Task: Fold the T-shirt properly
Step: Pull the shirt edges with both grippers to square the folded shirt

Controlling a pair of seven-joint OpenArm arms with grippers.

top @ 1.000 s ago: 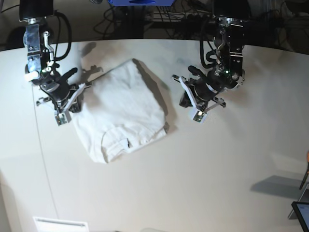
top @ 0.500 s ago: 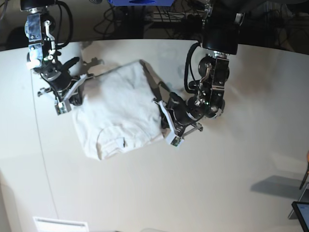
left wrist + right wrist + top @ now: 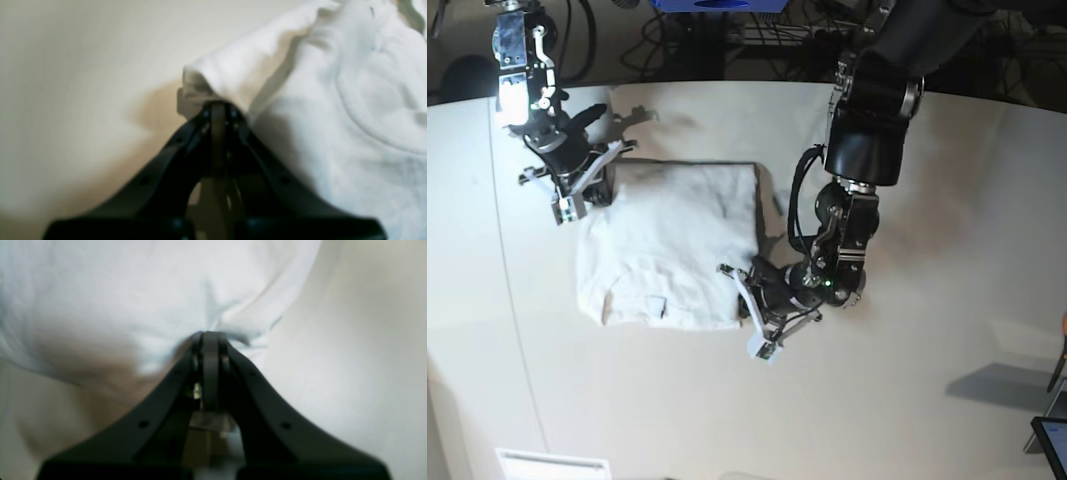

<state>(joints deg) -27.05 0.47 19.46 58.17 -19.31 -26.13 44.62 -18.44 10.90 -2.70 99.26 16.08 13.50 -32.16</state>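
Base view, left to right. Right gripper [image 3: 577, 195] sits toward the far-left part of the bench [image 3: 907, 400], at the T-shirt's [image 3: 672, 240] far-left corner. Jaws clenched on the cloth there: the right wrist view shows the two black fingers [image 3: 210, 350] pressed flat together, with white fabric puckered into creases right at their tips. Cloth spreads away above and to the left of the jaws in that view; bare bench to the right of them.

T-shirt itself: white, wrinkled, folded into a rough rectangle, held up at two corners over the bench left of centre, nearer the far edge than the near edge. The collar curve and a small dark mark show near its near-left corner.

Left gripper [image 3: 752, 315] is at the T-shirt's near-right corner, its arm reaching down from the far side of the bench and bent low over the surface. Jaws clenched on the corner: the left wrist view shows the fingers [image 3: 218, 116] closed together, and a folded lip of white cloth caught at the tips, lifted slightly, casting a shadow on the bench to its left. The bulk of the T-shirt lies to the right of these jaws in that view, a seam line curving across it. That view is blurred.
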